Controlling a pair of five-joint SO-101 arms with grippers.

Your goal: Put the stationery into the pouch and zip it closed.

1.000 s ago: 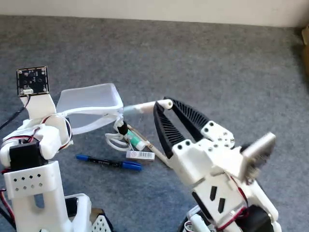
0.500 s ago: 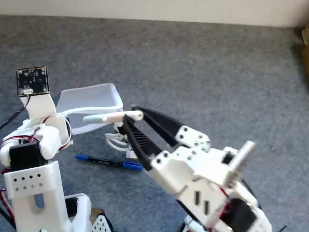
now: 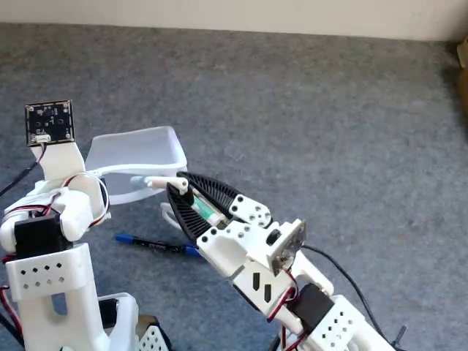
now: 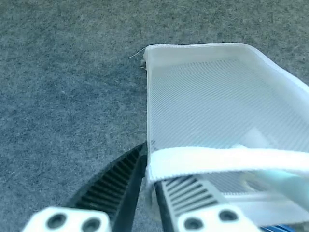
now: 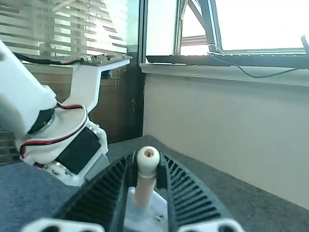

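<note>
The right gripper, clenched on a white pen, has swung toward the pouch. The pen's tip now seems just inside the pouch, whose rim the left gripper pinches open. A blue pen lies outside.

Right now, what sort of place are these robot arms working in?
Probably an ordinary indoor room, an office or a home, not a factory. The surface is a grey carpet-like covering, and the right wrist view shows a bright window with slatted blinds beside it.
</note>
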